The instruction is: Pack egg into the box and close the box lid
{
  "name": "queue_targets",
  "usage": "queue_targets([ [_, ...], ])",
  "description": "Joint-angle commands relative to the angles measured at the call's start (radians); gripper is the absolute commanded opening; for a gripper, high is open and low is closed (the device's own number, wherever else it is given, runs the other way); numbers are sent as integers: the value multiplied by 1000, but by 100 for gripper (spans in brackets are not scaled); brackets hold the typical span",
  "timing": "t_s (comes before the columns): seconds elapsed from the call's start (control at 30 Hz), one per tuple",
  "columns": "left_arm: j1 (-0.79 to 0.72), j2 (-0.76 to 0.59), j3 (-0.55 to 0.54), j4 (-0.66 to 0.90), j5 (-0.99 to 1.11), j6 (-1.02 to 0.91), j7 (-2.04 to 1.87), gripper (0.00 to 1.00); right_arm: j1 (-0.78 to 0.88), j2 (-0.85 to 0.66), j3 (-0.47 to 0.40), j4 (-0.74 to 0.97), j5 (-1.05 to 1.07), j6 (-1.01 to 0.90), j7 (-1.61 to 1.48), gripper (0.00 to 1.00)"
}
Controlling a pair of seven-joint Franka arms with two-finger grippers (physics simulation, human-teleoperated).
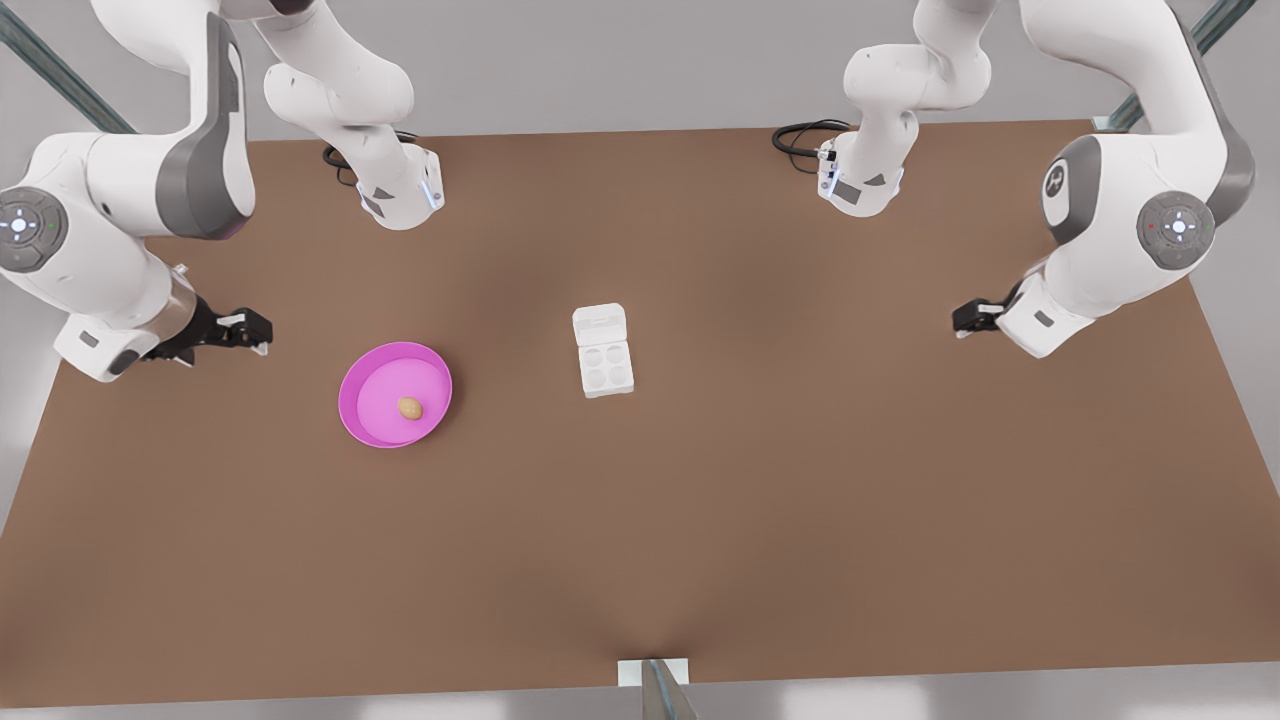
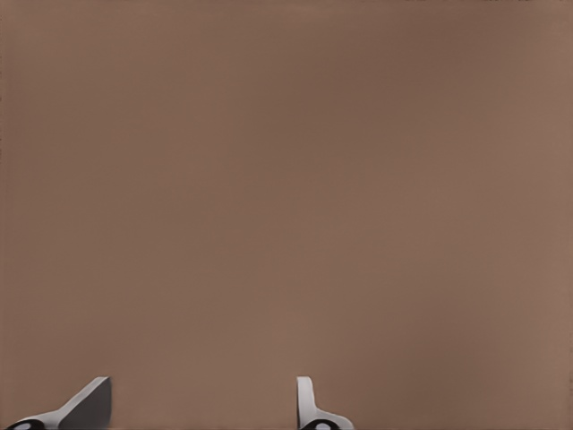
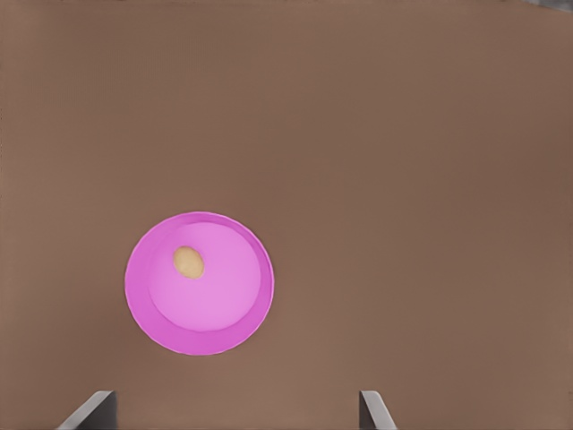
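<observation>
We see the egg [image 1: 410, 408] lying in the pink dish [image 1: 372, 372], well apart from the box [image 1: 606, 367], whose box lid [image 1: 599, 324] lies open. Right gripper [image 1: 262, 332] hovers near the dish, left gripper [image 1: 962, 318] over bare table [image 1: 800, 500]; both jaws apart.

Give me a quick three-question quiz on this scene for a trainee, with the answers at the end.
1. True or false: the egg sits in a cup of the box.
2. The box lid is: A) shut, B) lying open, C) missing.
3. Which end effector is nearer the pink dish?

Key: 1. False: it lies in the pink dish. 2. B. 3. The right end effector, open. The left end effector, also open, waits at the front view's right.
</observation>
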Motion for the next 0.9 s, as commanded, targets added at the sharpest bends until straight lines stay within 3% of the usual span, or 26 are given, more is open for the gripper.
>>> queue_targets([
  [0.0, 0, 22, -3, 0, 0, 7, 20, 100, -3, -2, 0, -7, 10, 39, -89, 100],
  [0.13, 9, 34, -2, 2, -3, 5, 21, 100, 82, 63, 11, -9, -18, 39, -74, 100],
  [0.2, -3, 40, -3, 3, 2, 15, 21, 100, 156, 168, 12, -17, -6, 151, -69, 100],
  [0.37, -28, 95, -37, 85, -10, 35, 23, 100, 179, 107, 12, -334, 26, 527, -69, 100],
  [0.6, -25, 94, -37, 111, -12, -7, 26, 100, 167, 57, 8, -619, 23, 873, -88, 100],
  [0.87, -33, 95, -40, 121, -10, -103, 23, 100, 130, 224, 6, -659, 19, 990, -114, 100],
])
